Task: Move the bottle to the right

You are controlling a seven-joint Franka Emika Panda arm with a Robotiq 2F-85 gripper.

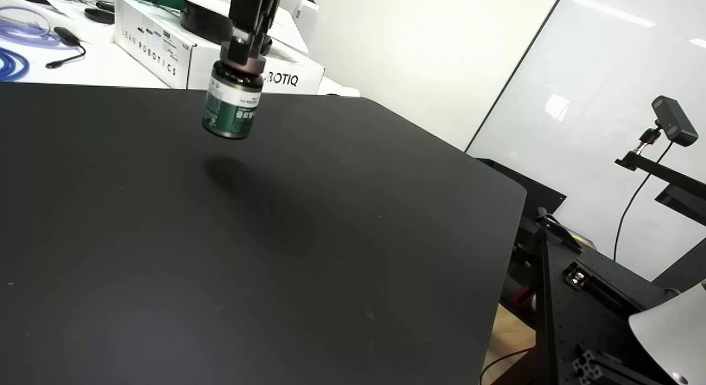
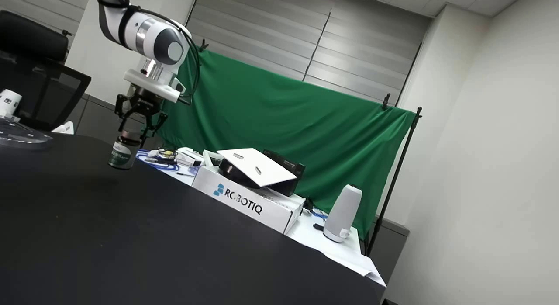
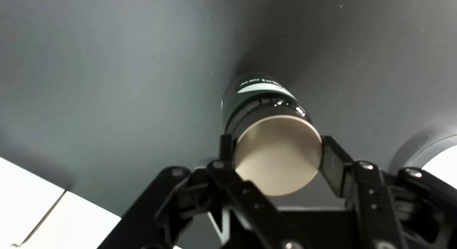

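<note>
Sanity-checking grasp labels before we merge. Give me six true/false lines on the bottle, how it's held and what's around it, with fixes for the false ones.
1. The end effector holds the bottle by its cap. True.
2. The bottle is resting on a surface. False: it hangs above the black table, with a shadow below it.
3. The bottle is cap-down. False: the cap is uppermost.
4. The bottle's label is green with a white band. True.
5. In an exterior view, a green cloth hangs beyond the ROBOTIQ box. True.
6. That box sits on the black table. False: it sits on the white table.
</note>
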